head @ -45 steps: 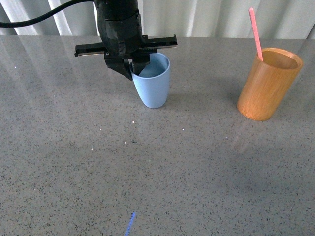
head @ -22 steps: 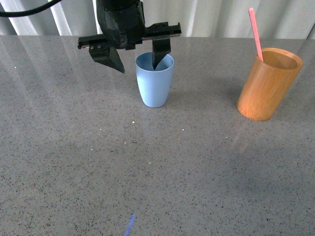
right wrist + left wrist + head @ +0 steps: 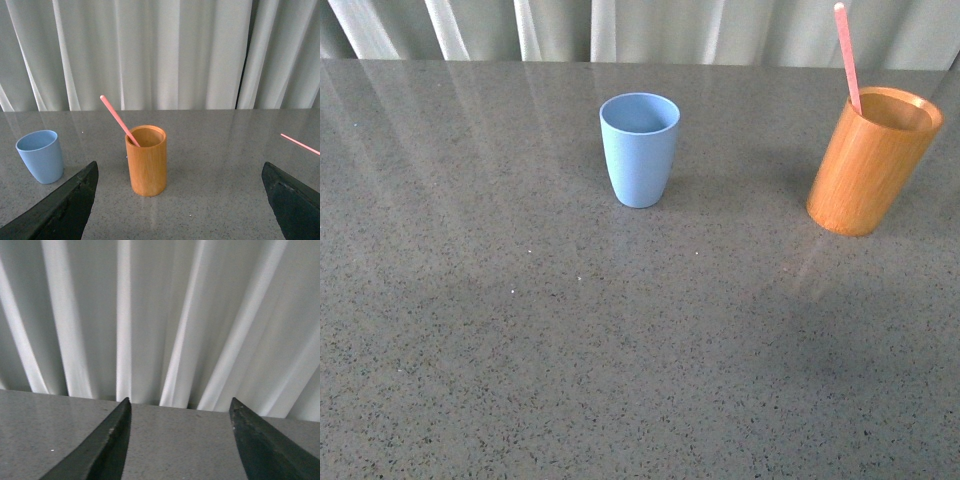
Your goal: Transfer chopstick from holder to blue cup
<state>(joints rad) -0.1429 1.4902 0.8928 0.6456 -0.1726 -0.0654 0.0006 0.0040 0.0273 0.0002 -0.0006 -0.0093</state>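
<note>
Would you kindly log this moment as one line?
chopstick: leaning in holder | blue cup: upright, empty | left hand: open | right hand: open, facing holder | transfer: not started

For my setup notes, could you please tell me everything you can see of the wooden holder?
The holder is an orange-brown cylinder that looks like bamboo or wood, with thick walls, a smooth side and an open top. It stands upright on the grey speckled table, to the right of the blue cup and well apart from it. The pink chopstick stands slanted inside it, leaning at the rim and sticking out far above. Nothing else touches it.
</note>
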